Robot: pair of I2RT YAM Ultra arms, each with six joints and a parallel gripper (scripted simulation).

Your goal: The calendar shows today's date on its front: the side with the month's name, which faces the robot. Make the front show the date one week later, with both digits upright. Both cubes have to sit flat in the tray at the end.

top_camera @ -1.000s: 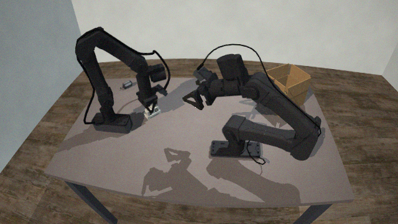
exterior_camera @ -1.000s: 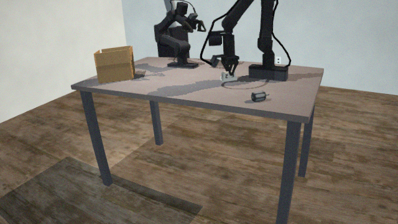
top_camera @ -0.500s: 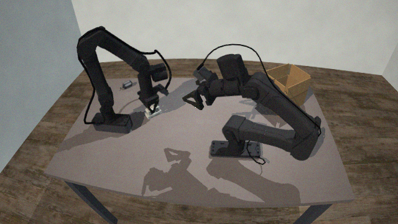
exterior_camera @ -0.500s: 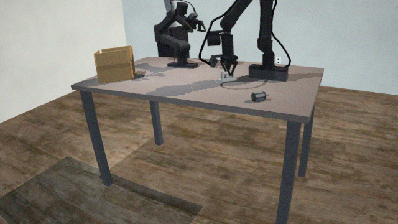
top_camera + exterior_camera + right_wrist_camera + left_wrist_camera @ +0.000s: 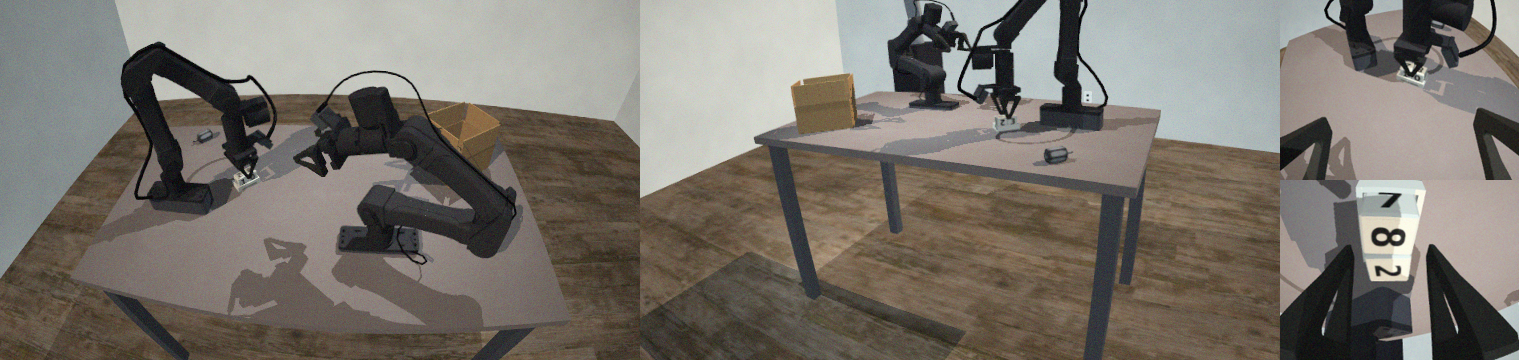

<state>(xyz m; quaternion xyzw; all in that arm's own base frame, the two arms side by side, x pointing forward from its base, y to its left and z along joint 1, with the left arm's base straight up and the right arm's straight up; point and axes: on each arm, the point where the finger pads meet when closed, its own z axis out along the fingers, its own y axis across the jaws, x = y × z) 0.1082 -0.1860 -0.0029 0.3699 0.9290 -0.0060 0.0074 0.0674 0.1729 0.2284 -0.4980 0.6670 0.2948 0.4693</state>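
Note:
The small white calendar tray (image 5: 248,187) (image 5: 1008,128) (image 5: 1372,186) (image 5: 1411,83) stands on the table with two white cubes. In the left wrist view, one cube (image 5: 1368,240) shows a sideways 8, with a sideways 7 beyond it. The nearer cube (image 5: 1373,272) shows a sideways 2. My left gripper (image 5: 250,175) (image 5: 1009,116) (image 5: 1390,250) (image 5: 1413,69) points down over the cubes, fingers apart with gaps on both sides; it is open. Its fingers partly hide the digits in the top and exterior views. My right gripper (image 5: 310,167) (image 5: 1400,123) is wide open and empty, in the air away from the calendar.
An open cardboard box (image 5: 480,142) (image 5: 825,107) stands at the table's far end from the left arm. A small dark cylindrical object (image 5: 204,135) (image 5: 1056,155) lies near the table's edge. The left arm's base (image 5: 180,197) (image 5: 1071,116) is close beside the calendar.

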